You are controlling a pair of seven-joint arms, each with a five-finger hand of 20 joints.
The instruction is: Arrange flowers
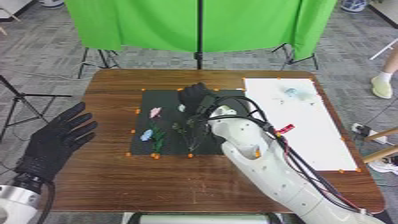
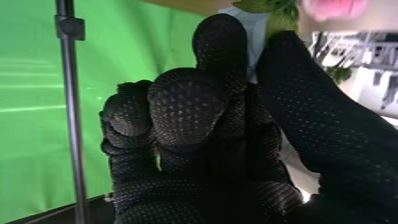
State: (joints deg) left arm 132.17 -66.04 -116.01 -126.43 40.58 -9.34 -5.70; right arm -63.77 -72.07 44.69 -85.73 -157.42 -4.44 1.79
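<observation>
In the head view, my right hand [image 1: 195,95] is at the far edge of the black mat [image 1: 204,145], beside a white flower [image 1: 182,108]. Dark green stems [image 1: 184,131] lie below it. To their left lie a pink flower [image 1: 155,112] and a light blue flower [image 1: 147,135]. My left hand [image 1: 59,137] is open over the table's left edge. In the right wrist view, my right hand [image 2: 187,105] has curled fingers and pinches a pale part of a flower [image 2: 257,25] against the thumb, with green leaves [image 2: 282,14] beside it. Farther off is a blurred pink bloom [image 2: 333,7].
A white sheet [image 1: 306,137] covers the table's right part, with a small bluish, see-through object [image 1: 291,92] near its far end. Orange clips [image 1: 155,156] line the mat's edges. My right forearm crosses the mat's right part and the sheet. A green backdrop [image 1: 142,30] hangs behind the table.
</observation>
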